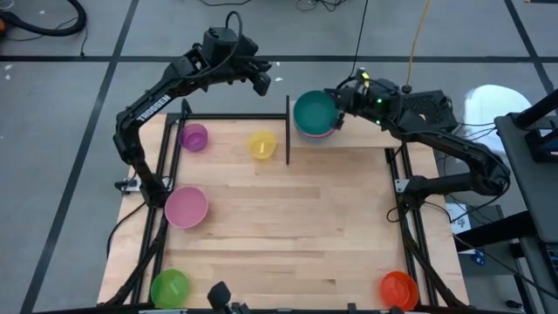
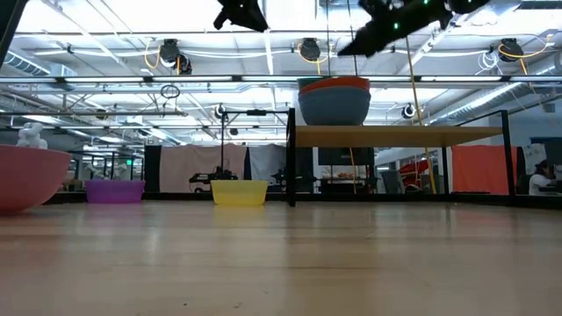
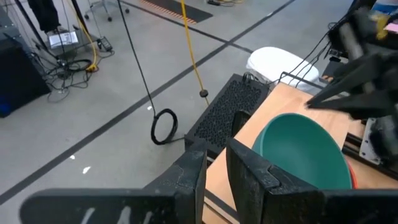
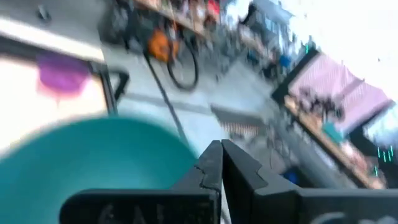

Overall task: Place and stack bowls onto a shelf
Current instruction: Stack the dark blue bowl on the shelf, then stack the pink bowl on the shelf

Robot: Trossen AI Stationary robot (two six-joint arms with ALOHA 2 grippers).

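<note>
High view gives us the light wooden tabletop [image 1: 288, 218], smooth and pale-grained, edged in black metal framing. At its far side sits the small raised shelf of the same light wood [image 2: 439, 134] on black legs, and on the shelf's left end we see a nested stack of round plastic bowls: a glossy teal bowl [image 1: 314, 112] on top, a red-orange bowl [image 2: 335, 83] showing as a rim under it in the low view, and a blue bowl [image 2: 335, 106] at the bottom. Nothing lies inside the teal bowl.

On the tabletop, well apart from one another, stand a small purple bowl [image 1: 193, 137], a small yellow bowl [image 1: 261, 144], a larger pink bowl [image 1: 186, 207], a green bowl [image 1: 170, 288] and an orange bowl [image 1: 398, 289], all upright and hollow.

The right gripper [image 1: 338, 112] hangs just beside the teal bowl's rim, its dark fingers [image 4: 239, 163] pressed together and holding nothing. The left gripper [image 1: 261, 82] hovers above the floor beyond the table's far edge, its fingers [image 3: 252, 171] nearly closed with a narrow gap, also holding nothing.
</note>
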